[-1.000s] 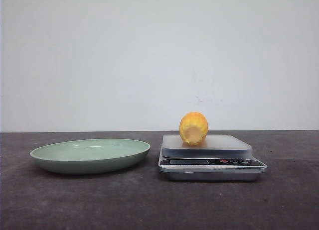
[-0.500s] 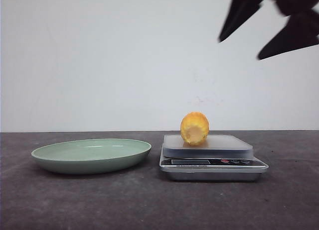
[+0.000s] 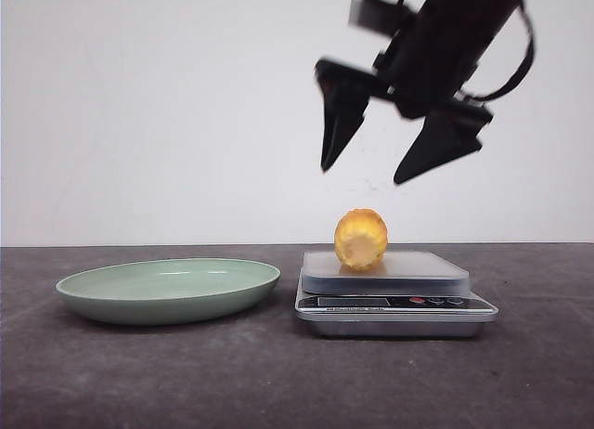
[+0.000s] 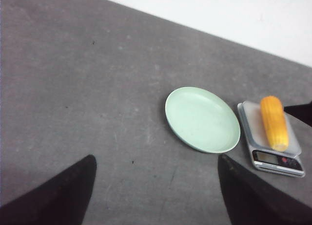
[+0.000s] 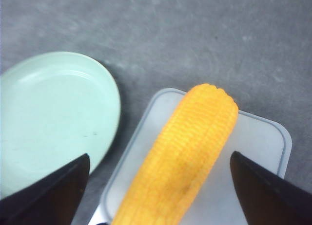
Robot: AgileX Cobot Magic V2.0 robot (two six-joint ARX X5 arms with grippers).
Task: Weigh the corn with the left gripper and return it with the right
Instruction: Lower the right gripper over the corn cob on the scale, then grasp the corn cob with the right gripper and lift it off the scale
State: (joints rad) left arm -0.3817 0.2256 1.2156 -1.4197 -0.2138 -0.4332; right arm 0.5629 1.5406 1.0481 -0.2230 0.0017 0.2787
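Dropping from the upper right since half a second ago, the right pincer is hovering spread wide above the corn, which is lying on the scale, weighed and awaiting return to the plate.

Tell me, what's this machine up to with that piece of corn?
The corn is lying on the kitchen scale, with nothing touching it. The right gripper hangs open above it, seemingly about to pick it up. The green plate beside the scale holds nothing, and that is probably where the corn goes next. The left gripper is open too, held well away over the dark table.
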